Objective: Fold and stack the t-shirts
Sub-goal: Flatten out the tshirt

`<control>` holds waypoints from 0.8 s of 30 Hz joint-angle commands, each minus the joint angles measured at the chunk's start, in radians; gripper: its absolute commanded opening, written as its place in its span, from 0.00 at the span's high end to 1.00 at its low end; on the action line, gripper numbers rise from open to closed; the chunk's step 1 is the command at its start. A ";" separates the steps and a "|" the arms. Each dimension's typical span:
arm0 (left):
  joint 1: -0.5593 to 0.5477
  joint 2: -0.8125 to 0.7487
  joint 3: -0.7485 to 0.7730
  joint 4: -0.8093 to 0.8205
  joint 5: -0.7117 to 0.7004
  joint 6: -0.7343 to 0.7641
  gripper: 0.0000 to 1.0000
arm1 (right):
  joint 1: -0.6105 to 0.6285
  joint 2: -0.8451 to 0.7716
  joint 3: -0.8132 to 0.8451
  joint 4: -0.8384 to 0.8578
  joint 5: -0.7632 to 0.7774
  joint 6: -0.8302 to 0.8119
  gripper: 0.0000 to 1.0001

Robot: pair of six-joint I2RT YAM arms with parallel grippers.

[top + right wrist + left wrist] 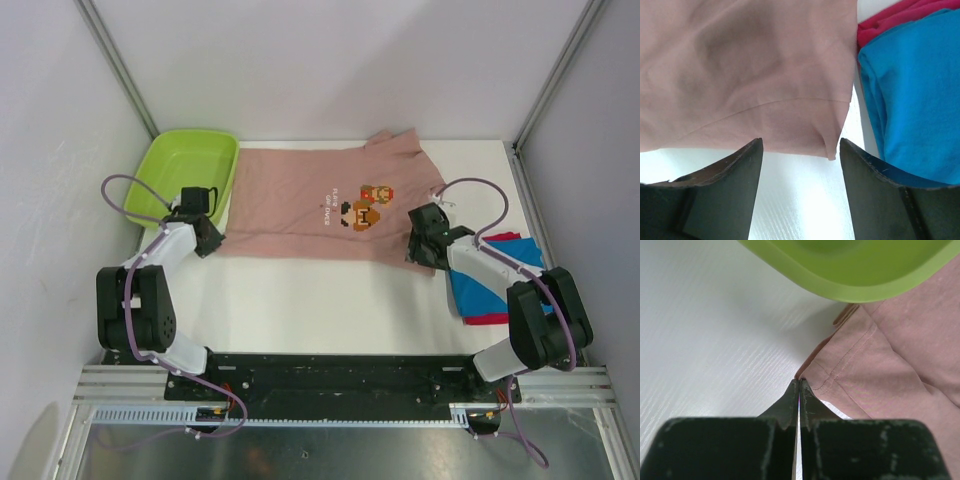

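A dusty pink t-shirt [290, 205] lies spread flat across the table, its pixel print facing up. My left gripper [209, 240] sits at its near left hem corner. In the left wrist view the left gripper [799, 384] is shut, its tips touching the hem corner of the pink shirt [890, 365]. My right gripper [419, 251] is at the near right sleeve. In the right wrist view the right gripper [801, 146] is open, low over the table, with the pink sleeve corner [830, 150] just ahead between the fingers. Folded blue [920, 100] and red [900, 15] t-shirts lie stacked at the right [490, 285].
A lime-green plastic tub [225, 160] stands at the back left, its rim [840, 287] overhanging the pink hem. White walls and metal posts enclose the table on three sides. The folded stack sits close beside my right finger [875, 185].
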 commanded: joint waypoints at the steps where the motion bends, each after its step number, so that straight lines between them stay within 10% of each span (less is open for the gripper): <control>1: 0.020 -0.030 0.010 0.001 -0.005 0.028 1.00 | 0.010 -0.018 -0.033 -0.016 0.056 0.025 0.34; 10: 0.020 -0.023 0.013 0.000 0.002 0.030 1.00 | -0.011 -0.044 -0.106 0.041 0.051 0.056 0.51; 17: 0.023 -0.034 0.015 -0.006 -0.008 0.041 1.00 | -0.013 -0.105 -0.108 0.052 0.040 0.056 0.96; 24: 0.022 -0.072 -0.006 -0.032 -0.029 0.063 1.00 | -0.012 -0.279 -0.039 -0.085 0.018 0.047 1.00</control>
